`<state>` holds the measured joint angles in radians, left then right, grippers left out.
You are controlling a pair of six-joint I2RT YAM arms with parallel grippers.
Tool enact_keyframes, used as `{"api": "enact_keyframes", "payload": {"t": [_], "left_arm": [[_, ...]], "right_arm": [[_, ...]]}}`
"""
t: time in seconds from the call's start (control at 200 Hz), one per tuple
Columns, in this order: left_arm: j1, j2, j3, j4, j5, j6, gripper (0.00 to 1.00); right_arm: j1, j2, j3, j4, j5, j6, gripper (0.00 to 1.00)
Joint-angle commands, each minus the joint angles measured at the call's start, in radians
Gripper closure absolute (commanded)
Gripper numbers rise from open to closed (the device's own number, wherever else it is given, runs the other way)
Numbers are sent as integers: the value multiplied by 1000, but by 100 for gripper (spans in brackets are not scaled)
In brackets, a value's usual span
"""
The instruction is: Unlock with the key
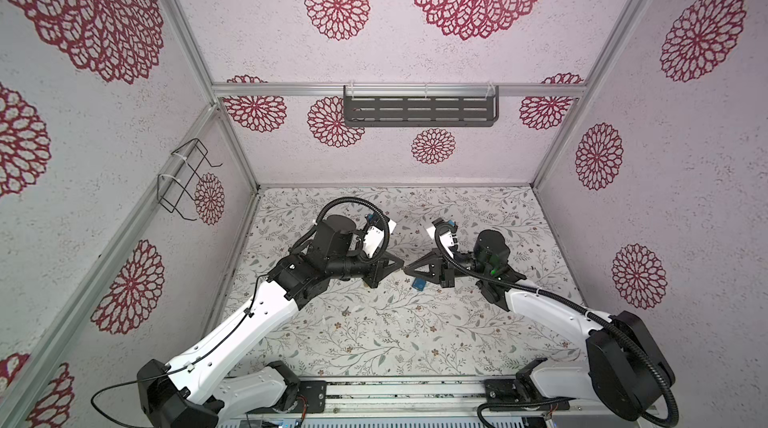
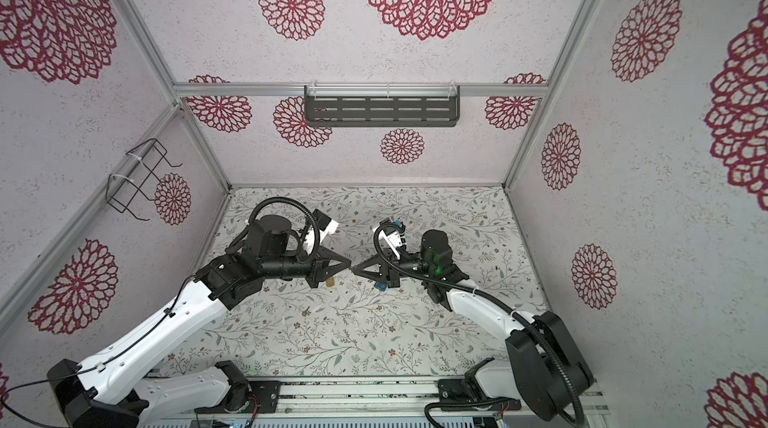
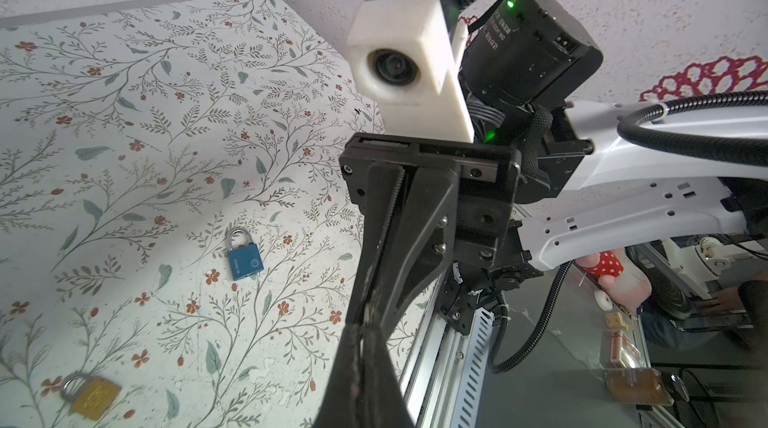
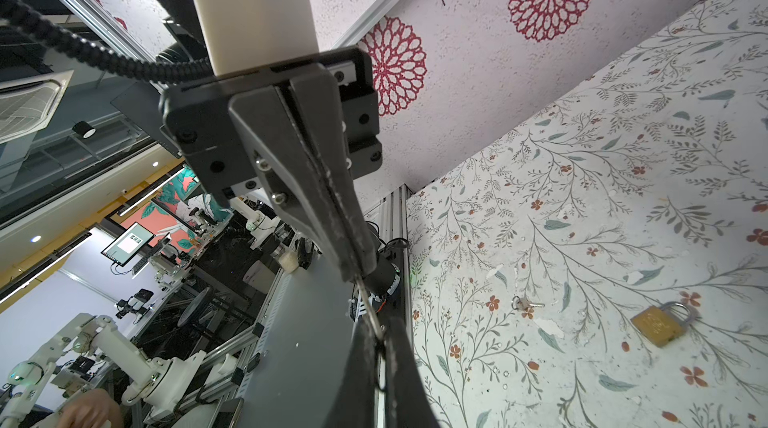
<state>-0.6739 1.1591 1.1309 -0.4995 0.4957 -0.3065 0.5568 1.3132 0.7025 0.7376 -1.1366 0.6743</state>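
Key (image 4: 369, 305) is being handed over in the middle: left gripper (image 4: 356, 272) and right gripper (image 4: 380, 351) are both pinching it. I'm guessing left must let go next, gently.

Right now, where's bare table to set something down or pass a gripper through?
Free: the front strip of the table between the loose key and the rail, and the back strip along the wall. Crowded: centre, where left gripper and right gripper meet on a key ring above the gold padlock and blue padlock.
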Motion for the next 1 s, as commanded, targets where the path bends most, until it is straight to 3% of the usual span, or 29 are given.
{"api": "enact_keyframes", "payload": {"t": [0.0, 0.245, 0.395, 0.58, 0.755, 0.856, 0.996], "left_arm": [[5, -5, 22, 7, 13, 25, 100], [5, -29, 38, 52, -1, -5, 47], [5, -33, 29, 148, -59, -111, 29], [4, -40, -53, 279, -214, -253, 20], [-46, 43, -62, 240, -359, -347, 17], [-99, 125, -33, 170, -486, -364, 14], [-126, 263, 3, 129, -537, -419, 13]], "right_arm": [[-1, -34, 8, -1, 38, -7, 100], [-16, -111, -54, -50, 101, 12, 100], [-47, -171, -119, -95, 149, 37, 100], [-100, -260, -169, -224, 223, 42, 100], [-171, -335, -183, -466, 300, -17, 100], [-217, -373, -218, -524, 329, -7, 100], [-264, -402, -270, -575, 372, 8, 100]]}}
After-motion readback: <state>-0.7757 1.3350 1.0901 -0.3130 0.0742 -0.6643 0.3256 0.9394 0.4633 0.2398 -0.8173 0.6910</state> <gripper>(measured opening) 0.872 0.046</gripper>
